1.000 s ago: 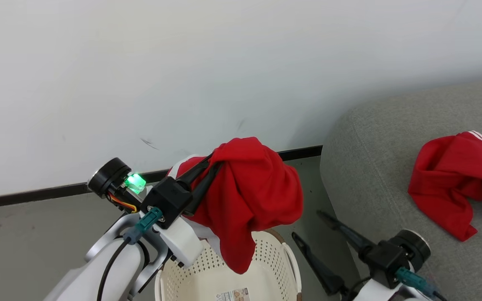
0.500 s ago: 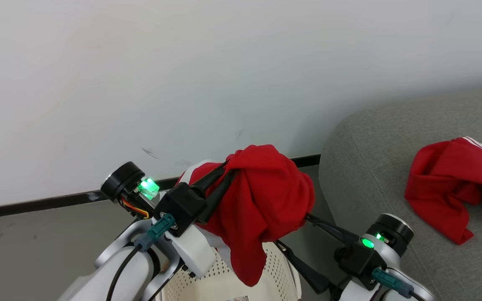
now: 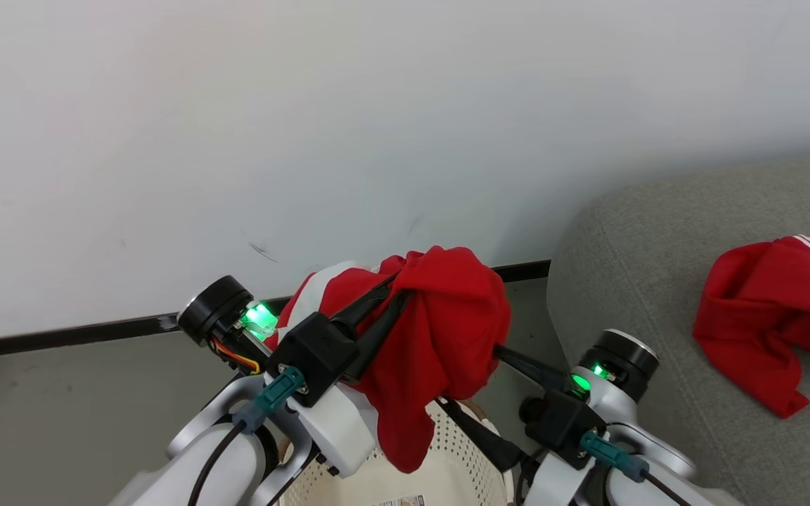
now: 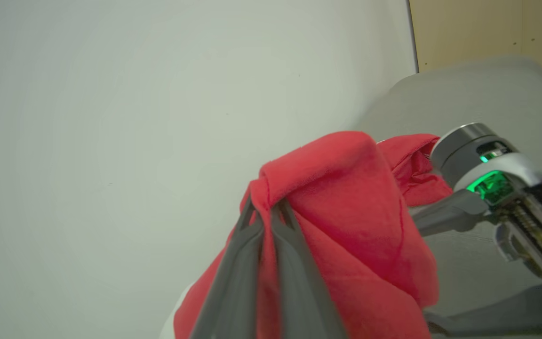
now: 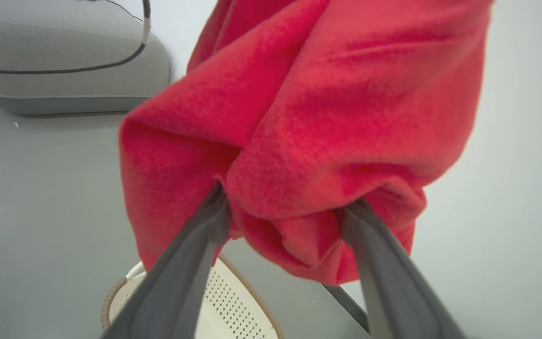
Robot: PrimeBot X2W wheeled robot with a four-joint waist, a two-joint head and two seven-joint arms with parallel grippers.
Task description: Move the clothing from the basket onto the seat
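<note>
One red garment (image 3: 447,330) pinched in left end effector (image 3: 396,287); right end effector (image 5: 284,197) spread round its lower bunch. Risk: thin pinch slips, falls in laundry basket (image 3: 458,465), 6 o'clock.

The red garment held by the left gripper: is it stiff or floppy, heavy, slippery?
Probably floppy: the garment drapes over the left gripper and hangs in folds toward the basket. Likely light: one pinch between thin fingers holds it up. Its surface looks fuzzy, so slipping seems unlikely.

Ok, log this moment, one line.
left claw: shut on held garment; right claw: open, straddling it; basket: below; second garment: on seat
</note>
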